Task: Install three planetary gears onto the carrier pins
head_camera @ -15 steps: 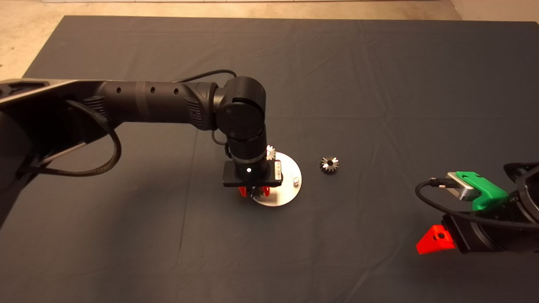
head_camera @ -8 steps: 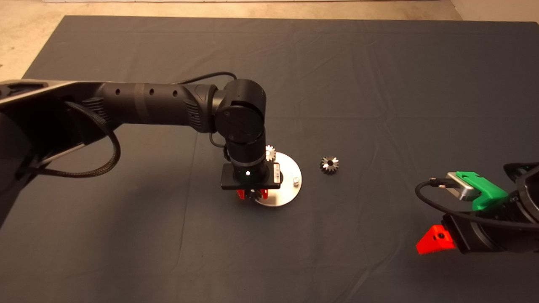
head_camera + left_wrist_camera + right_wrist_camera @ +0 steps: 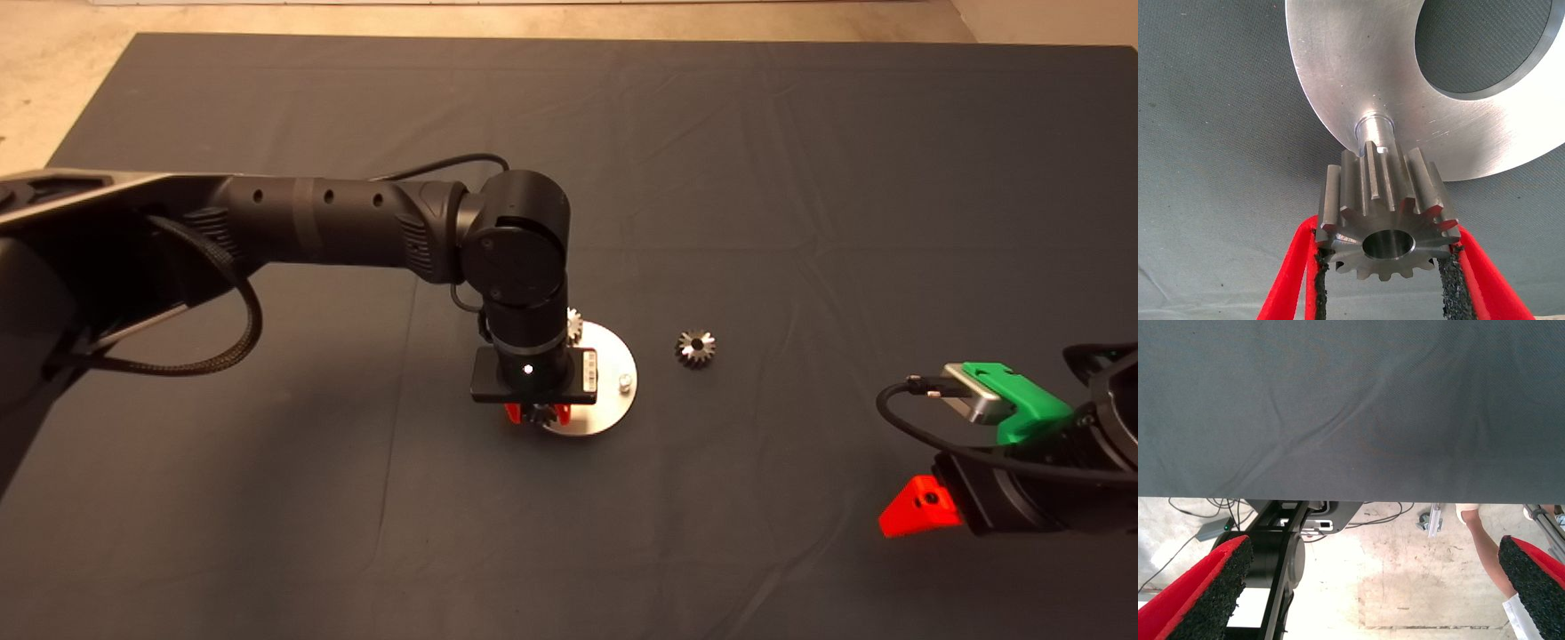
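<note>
While the left gripper (image 3: 1383, 267) clamps one planetary gear (image 3: 1383, 220) between its black pads (image 3: 1446, 283), that gear hangs tilted just over a carrier pin (image 3: 1375, 127) at the near edge of the disc (image 3: 1358, 60), not yet seated on it; seen from above, the left gripper (image 3: 537, 412) sits over the disc's (image 3: 613, 356) near-left rim; a second gear (image 3: 573, 324) shows at the disc's far side beside the wrist, a bare pin (image 3: 626, 383) stands toward the right rim, and a third gear (image 3: 695, 348) lies on the mat (image 3: 800, 178) near the disc; the right gripper (image 3: 1371, 600) waits at the lower right edge, fingers spread wide and empty.
</note>
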Tool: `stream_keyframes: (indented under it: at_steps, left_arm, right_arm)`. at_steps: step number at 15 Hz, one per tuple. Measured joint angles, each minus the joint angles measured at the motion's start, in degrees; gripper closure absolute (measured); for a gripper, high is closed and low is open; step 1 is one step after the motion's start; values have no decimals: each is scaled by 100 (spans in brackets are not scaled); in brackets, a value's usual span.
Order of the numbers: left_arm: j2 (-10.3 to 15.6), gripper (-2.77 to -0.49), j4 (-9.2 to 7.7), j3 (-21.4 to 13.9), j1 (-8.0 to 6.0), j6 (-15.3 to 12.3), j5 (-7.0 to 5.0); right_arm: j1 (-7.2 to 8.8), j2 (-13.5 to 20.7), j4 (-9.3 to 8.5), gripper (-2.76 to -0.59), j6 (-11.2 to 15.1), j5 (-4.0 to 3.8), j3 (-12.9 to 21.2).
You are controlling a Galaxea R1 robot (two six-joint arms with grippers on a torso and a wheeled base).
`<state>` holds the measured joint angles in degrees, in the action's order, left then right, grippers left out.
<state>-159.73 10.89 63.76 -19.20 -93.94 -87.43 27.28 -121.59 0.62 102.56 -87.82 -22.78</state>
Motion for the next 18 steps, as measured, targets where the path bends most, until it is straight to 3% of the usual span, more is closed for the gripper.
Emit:
stream_keyframes:
  at_steps: [10,13,18]
  left_arm:
    - [-67,-86,-45,130,-1,319,-2]
    - [-96,-86,-127,220,-1,450,-16]
    - [-121,-86,-152,254,-4,508,-38]
  right_arm:
    - [0,0,0,-275,0,0,1]
    - [0,0,0,-275,0,-2,0]
    - [0,0,0,-275,0,0,0]
